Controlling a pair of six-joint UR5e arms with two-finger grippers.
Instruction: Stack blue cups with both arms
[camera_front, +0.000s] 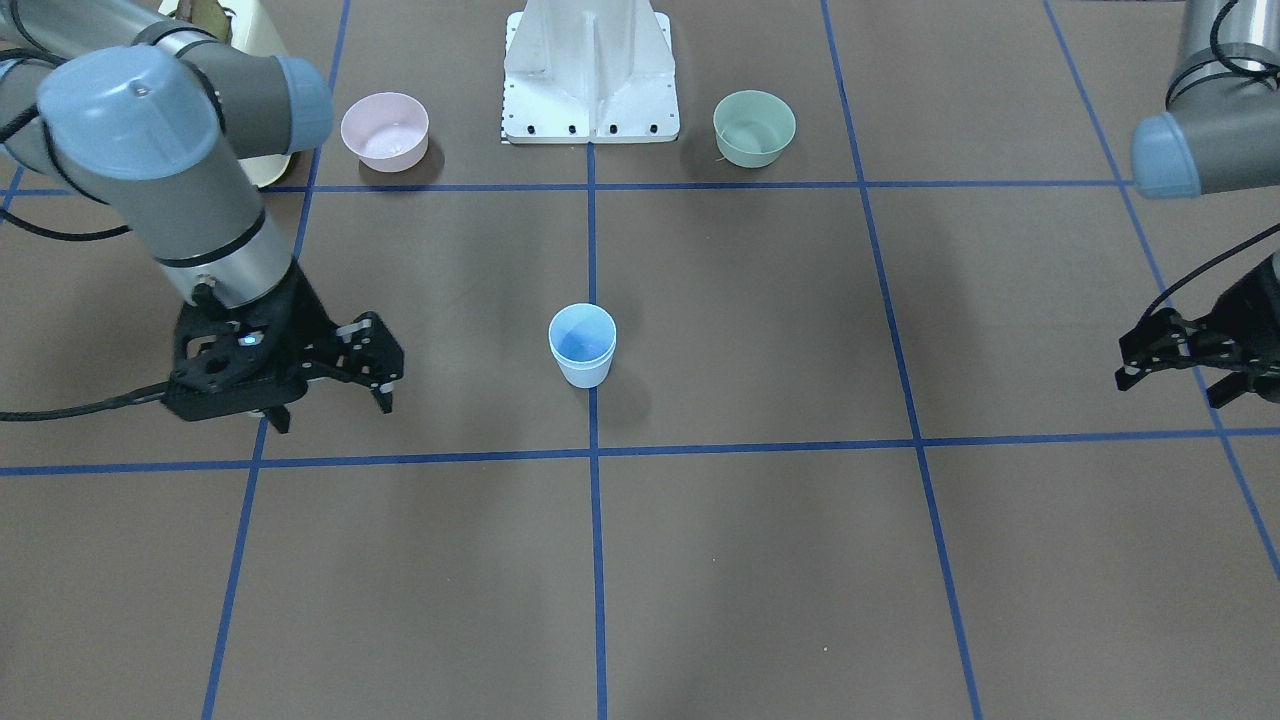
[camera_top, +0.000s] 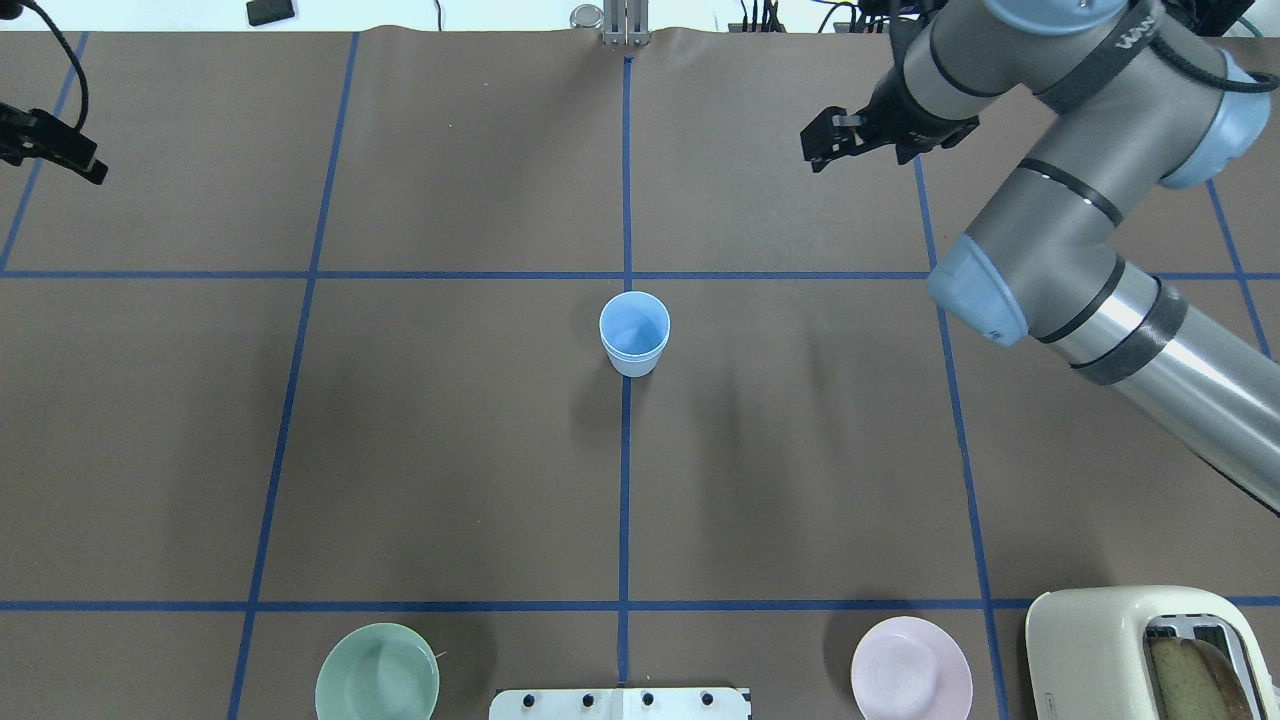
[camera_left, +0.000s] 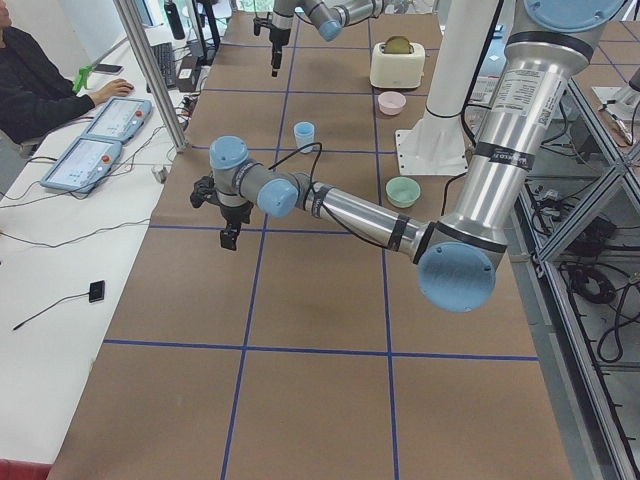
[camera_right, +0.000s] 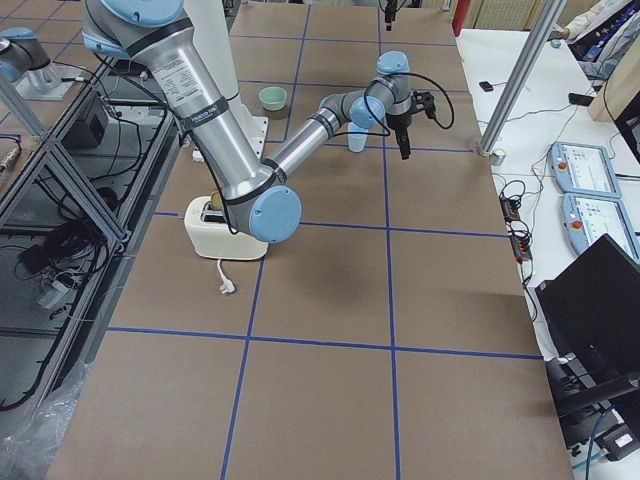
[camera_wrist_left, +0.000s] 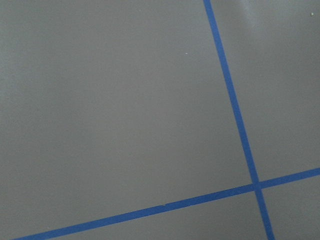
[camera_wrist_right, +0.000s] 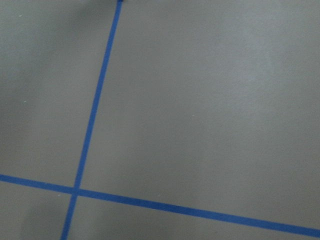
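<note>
One upright light blue cup shape stands on the table's centre line, also in the overhead view. Its top band is bluer and its lower body paler, as if one cup sits inside the other; no separate second cup shows. My right gripper is open and empty, high over the table well to the cup's side; it also shows in the overhead view. My left gripper is open and empty, far out on the other side, partly cut off by the overhead view's edge. Both wrist views show only bare table and blue tape.
A pink bowl and a pale green bowl flank the white pedestal near the robot's base. A cream toaster with bread stands beside the pink bowl. An operator sits at the far side.
</note>
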